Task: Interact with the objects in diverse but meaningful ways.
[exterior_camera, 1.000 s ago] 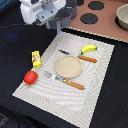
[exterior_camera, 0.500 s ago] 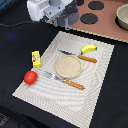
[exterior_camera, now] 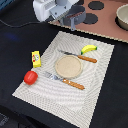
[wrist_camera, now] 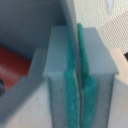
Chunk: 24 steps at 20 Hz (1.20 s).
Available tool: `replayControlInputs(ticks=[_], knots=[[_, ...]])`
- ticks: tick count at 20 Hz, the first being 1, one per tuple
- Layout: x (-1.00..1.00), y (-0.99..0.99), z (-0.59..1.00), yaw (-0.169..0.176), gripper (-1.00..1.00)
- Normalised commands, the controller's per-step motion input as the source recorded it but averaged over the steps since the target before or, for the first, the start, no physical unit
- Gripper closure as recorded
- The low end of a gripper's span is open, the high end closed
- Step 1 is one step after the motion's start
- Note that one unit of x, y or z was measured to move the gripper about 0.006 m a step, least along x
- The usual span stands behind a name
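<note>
In the wrist view my gripper has its teal pads pressed on a thin grey edge that looks like the small grey pan. In the exterior view the gripper hangs over the far edge of the striped placemat, beside the brown stove top, and the pan can be seen there in its grip. A yellow banana lies on the mat's far side. The yellow block and red tomato sit at the mat's edge on the exterior view's left. The sausage seems to be in the pan.
A tan plate sits mid-mat between a wooden-handled knife and fork. The brown stove top with dark burners and a pale bowl lie at the far side on the exterior view's right.
The arm has drifted slightly toward the exterior view's right. The objects on the mat have not moved.
</note>
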Motion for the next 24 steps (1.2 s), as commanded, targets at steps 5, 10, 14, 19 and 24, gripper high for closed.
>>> replayControlInputs(ticks=[5, 10, 14, 19, 24], knots=[[0.95, 0.53, 0.39, -0.021, 1.00], [0.93, 0.53, 0.38, -0.025, 1.00], [0.93, 0.57, 0.34, -0.017, 1.00], [0.89, 0.60, 0.23, -0.014, 1.00], [0.82, 0.61, 0.13, -0.017, 1.00]])
